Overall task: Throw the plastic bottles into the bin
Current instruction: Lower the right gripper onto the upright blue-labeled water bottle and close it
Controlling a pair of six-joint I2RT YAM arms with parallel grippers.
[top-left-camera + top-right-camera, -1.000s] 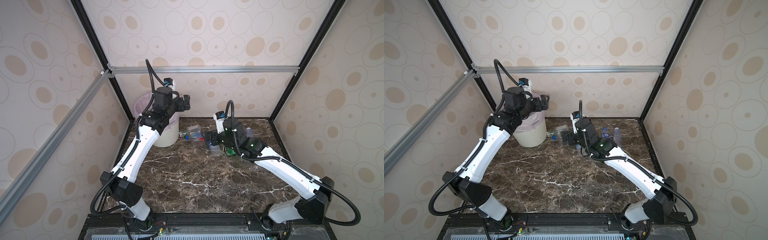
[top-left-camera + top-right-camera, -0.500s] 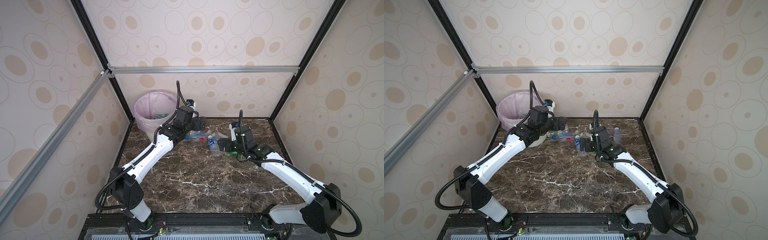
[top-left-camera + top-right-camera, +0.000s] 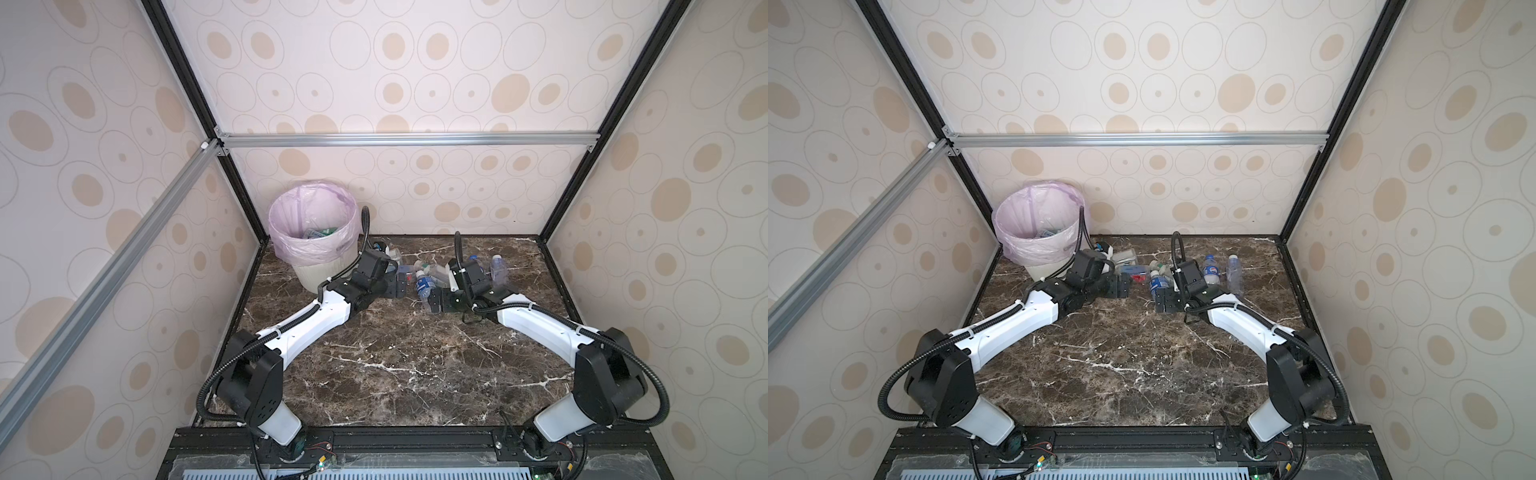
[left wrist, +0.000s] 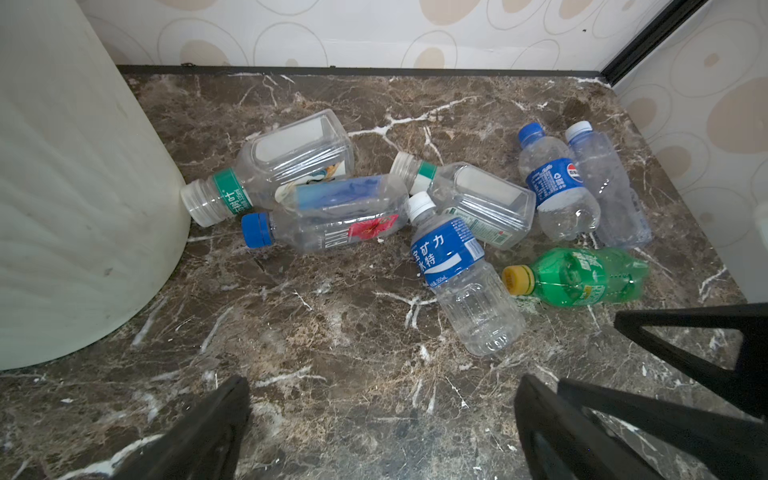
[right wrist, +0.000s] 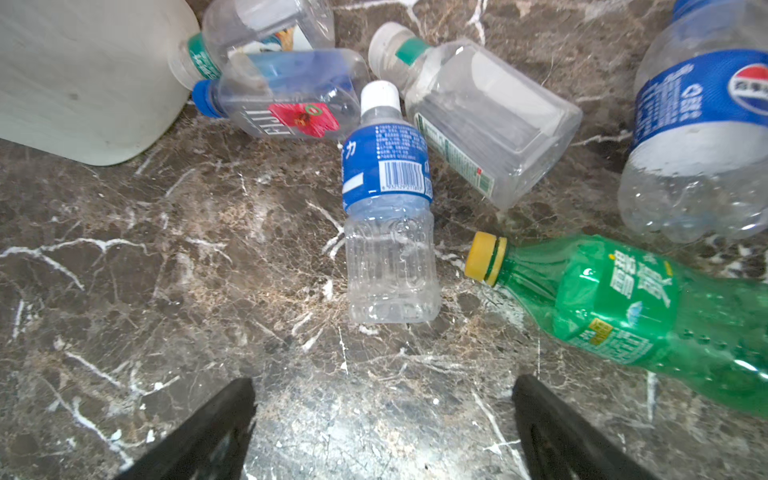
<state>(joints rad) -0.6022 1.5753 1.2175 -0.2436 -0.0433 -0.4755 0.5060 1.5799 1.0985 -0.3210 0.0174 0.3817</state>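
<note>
Facing the plastic bottles across bare marble tabletop, left gripper and right gripper both spread, empty, bin beside.

In a top view the dark marble surface lies bare across the centre and bottom of the frame, while the bin fills the upper left corner and the plastic bottles crowd the upper middle, packed against one another.

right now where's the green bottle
In the left wrist view the green bottle lies flat, cap towards the white-capped bottle, on the pile's side far from the bin.
</note>
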